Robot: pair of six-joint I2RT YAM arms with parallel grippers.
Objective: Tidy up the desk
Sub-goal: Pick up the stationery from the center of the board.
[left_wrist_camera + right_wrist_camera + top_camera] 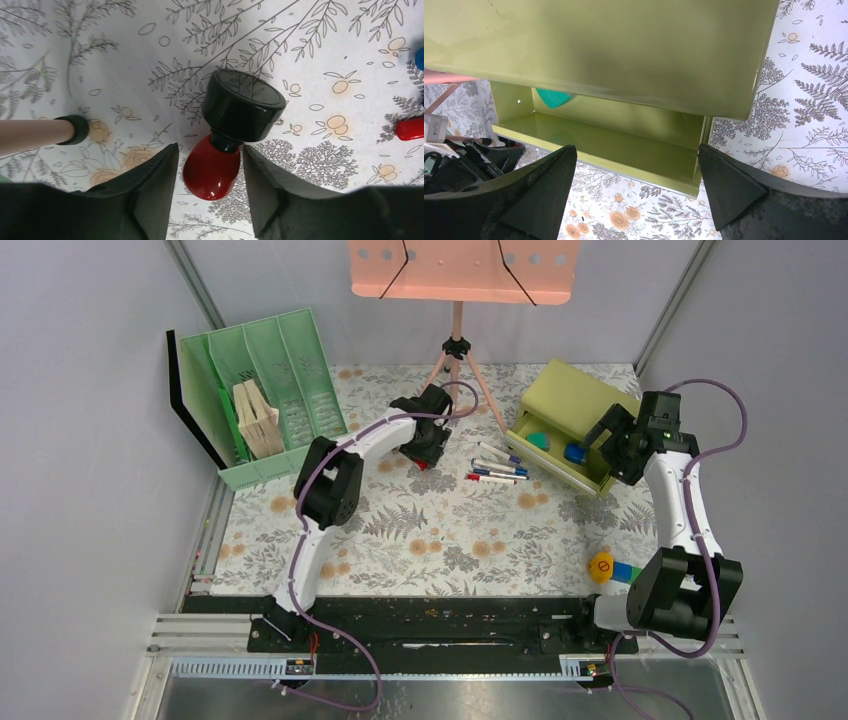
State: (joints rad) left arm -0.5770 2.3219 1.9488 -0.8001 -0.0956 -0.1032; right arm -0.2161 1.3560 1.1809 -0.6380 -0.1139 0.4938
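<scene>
A small red bottle (210, 172) with a broad black cap (243, 105) lies on the floral desk (450, 530). My left gripper (210, 147) straddles the bottle's red body, jaws open, with a thin gap showing on each side. In the top view the left gripper (425, 450) points down at the back middle of the desk, and only a bit of the red bottle (420, 464) shows. My right gripper (636, 148) stands wide open and empty above the pulled-out drawer (624, 140) of an olive-green box (575, 400).
Several pens (497, 468) lie between the arms. A green file organiser (270, 370) holding wooden pieces (255, 420) stands back left. A pink music stand (462, 268) has a tripod foot (72, 130) near my left gripper. Yellow and blue blocks (610, 568) sit front right.
</scene>
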